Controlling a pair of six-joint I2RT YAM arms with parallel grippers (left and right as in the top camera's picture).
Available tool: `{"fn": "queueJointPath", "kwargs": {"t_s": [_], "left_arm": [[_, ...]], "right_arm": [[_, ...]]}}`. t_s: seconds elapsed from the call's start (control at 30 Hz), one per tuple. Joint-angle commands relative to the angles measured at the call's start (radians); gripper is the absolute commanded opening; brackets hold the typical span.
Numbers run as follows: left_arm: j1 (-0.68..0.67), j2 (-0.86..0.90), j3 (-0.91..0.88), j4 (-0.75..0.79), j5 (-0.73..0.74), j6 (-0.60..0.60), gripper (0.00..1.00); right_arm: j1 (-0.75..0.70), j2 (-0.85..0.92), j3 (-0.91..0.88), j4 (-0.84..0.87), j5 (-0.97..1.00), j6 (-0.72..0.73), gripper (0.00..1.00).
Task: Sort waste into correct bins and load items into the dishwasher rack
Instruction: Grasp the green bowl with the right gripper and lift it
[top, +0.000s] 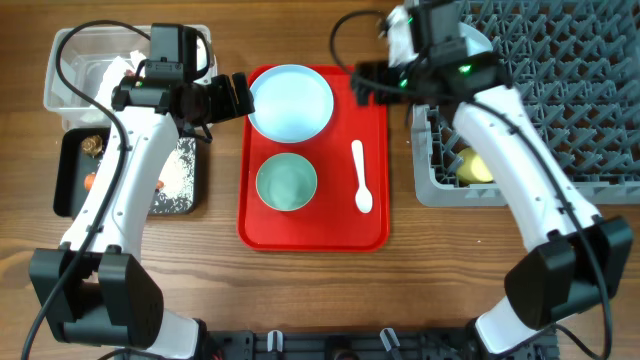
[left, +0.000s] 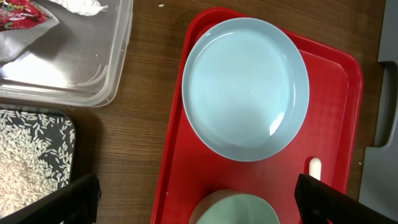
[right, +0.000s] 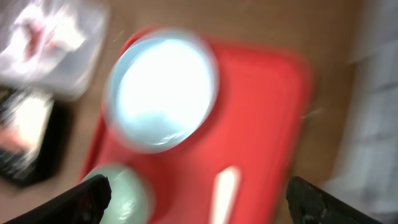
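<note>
My left gripper (top: 240, 97) hangs over the left edge of the red tray (top: 312, 238). Its 2 fingers (left: 78, 198) are spread wide and hold nothing, and only their tips show at the bottom of the wrist view. Beneath them the pale-blue plate (left: 245, 87) sits at the tray's far end. The mint bowl (left: 233, 208) is nearer, cut off by the frame edge, and the spoon (top: 361, 178) lies to its right.

My right gripper (top: 358, 85) hovers by the tray's far right corner, fingers (right: 87, 194) likewise apart, though that view is badly blurred.

My left arm hides much of the clear tub (top: 70, 65), where a scrap of red wrapper (left: 22, 12) shows inside. Rice (left: 28, 155) covers part of the black tray (top: 68, 200). The yellow cup (top: 476, 167) lies in the rack (top: 570, 90), partly behind my right arm.
</note>
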Motion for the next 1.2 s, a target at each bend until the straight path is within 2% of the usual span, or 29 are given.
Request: {"fn": "queueJointPath", "kwargs": {"t_s": [0.0, 0.07, 0.27, 0.43, 0.87, 0.93, 1.03, 1.17], "left_arm": [[-0.003, -0.006, 0.007, 0.002, -0.010, -0.009, 1.00], [-0.003, -0.006, 0.007, 0.002, -0.010, -0.009, 1.00], [-0.003, -0.006, 0.007, 0.002, -0.010, -0.009, 1.00], [-0.003, -0.006, 0.007, 0.002, -0.010, -0.009, 1.00], [-0.003, -0.006, 0.007, 0.002, -0.010, -0.009, 1.00], [-0.003, -0.006, 0.007, 0.002, -0.010, -0.009, 1.00], [-0.003, -0.006, 0.007, 0.002, -0.010, -0.009, 1.00], [-0.003, -0.006, 0.007, 0.002, -0.010, -0.009, 1.00]], "right_arm": [[0.082, 0.024, -0.094, -0.014, -0.165, 0.055, 0.90], [0.135, 0.024, -0.153, -0.003, -0.152, 0.042, 0.87], [0.245, 0.041, -0.256, 0.018, 0.056, 0.039, 0.86], [0.257, 0.094, -0.277, 0.071, 0.090, -0.015, 0.79], [0.253, 0.198, -0.277, 0.151, 0.179, -0.067, 0.77], [0.250, 0.201, -0.277, 0.153, 0.196, -0.064, 0.71], [0.239, 0.201, -0.277, 0.152, 0.195, -0.060, 0.54], [0.233, 0.201, -0.277, 0.140, 0.193, -0.056, 0.37]]}}
